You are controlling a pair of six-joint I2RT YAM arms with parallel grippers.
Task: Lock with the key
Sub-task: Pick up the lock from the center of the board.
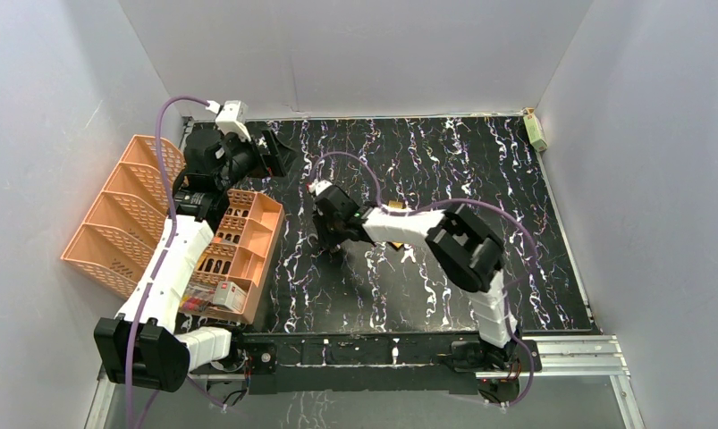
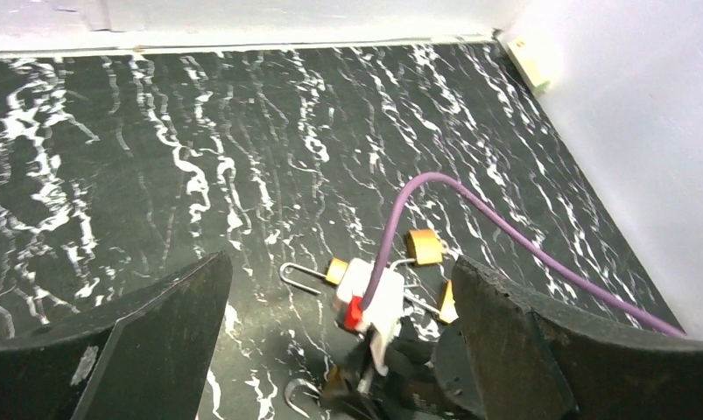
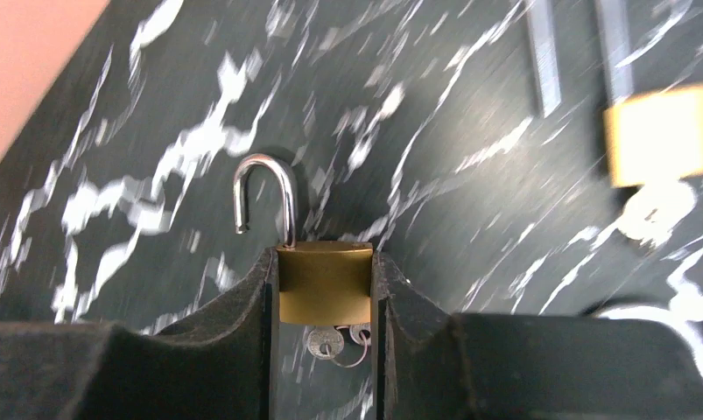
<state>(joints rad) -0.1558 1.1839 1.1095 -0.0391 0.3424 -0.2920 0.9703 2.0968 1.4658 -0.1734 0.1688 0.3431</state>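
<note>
Right jaws closed on padlock point(image 3: 324, 284) body, on desk point(image 3: 470, 201) centre-left. Left jaws spread wide, nothing held. Shackle point(image 3: 264, 197) seen open, keys point(image 3: 334, 343) hung at keyhole. Grasp made; shackle closing and key turn judged left.

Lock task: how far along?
Done: right tool grips the padlock body. In hand: that grip only; shackle open, keys at its base. To do: press the shackle shut, lock with the keys. Left tool is open, holding nothing.
</note>
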